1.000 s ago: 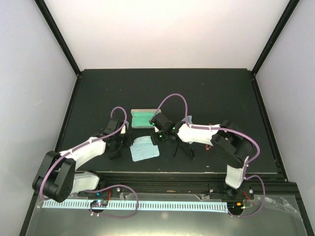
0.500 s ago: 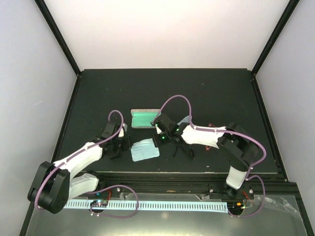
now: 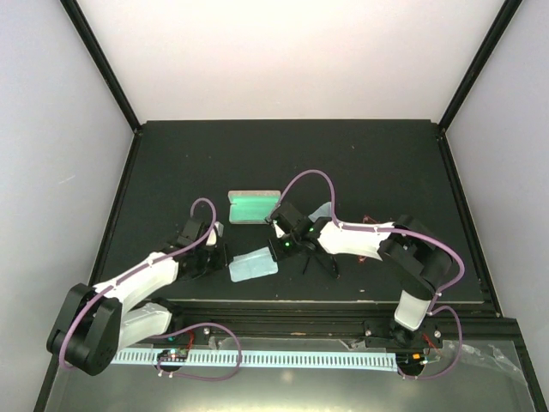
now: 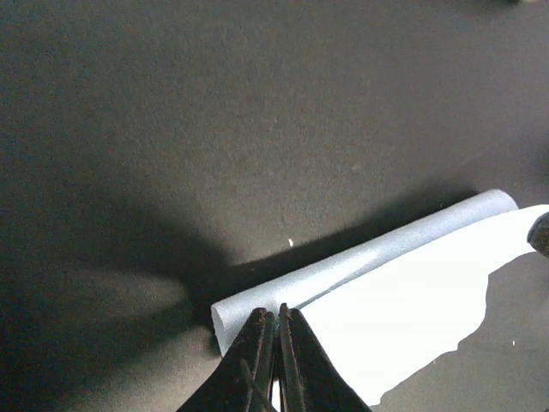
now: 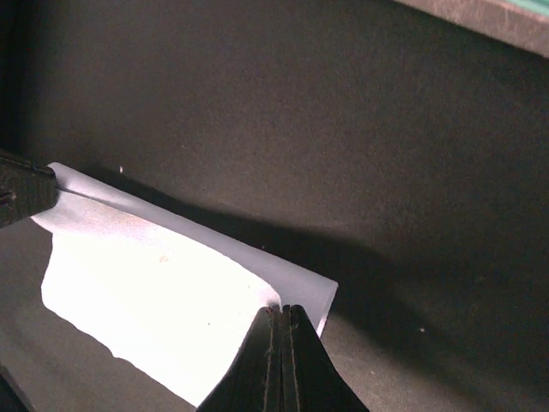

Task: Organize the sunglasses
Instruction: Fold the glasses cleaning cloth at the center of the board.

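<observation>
- As the top view shows it, the open case point(image 3: 253, 206) lies on the dark table point(image 3: 171, 172) beyond both arms, and only its green lining shows inside
- Nearer than the case, the light blue cloth point(image 3: 254, 264) lies between the two arms; the left gripper point(image 3: 223, 257) meets its left edge and the right gripper point(image 3: 275, 252) its right edge
- Just right of the cloth sit the black sunglasses point(image 3: 319, 255), outside the case, partly under the right arm; a bit of the red sunglasses point(image 3: 366, 257) peeps out by that arm, mostly hidden
- A second cloth point(image 3: 322, 210) shows beyond the right arm
- From the left wrist, the left claw point(image 4: 276, 319) is pinched narrow on the cloth's point(image 4: 412, 292) rolled edge
- From the right wrist, the right claw point(image 5: 281, 316) is pinched on the cloth's point(image 5: 146, 283) folded corner, with the case rim point(image 5: 489, 15) at the top right
</observation>
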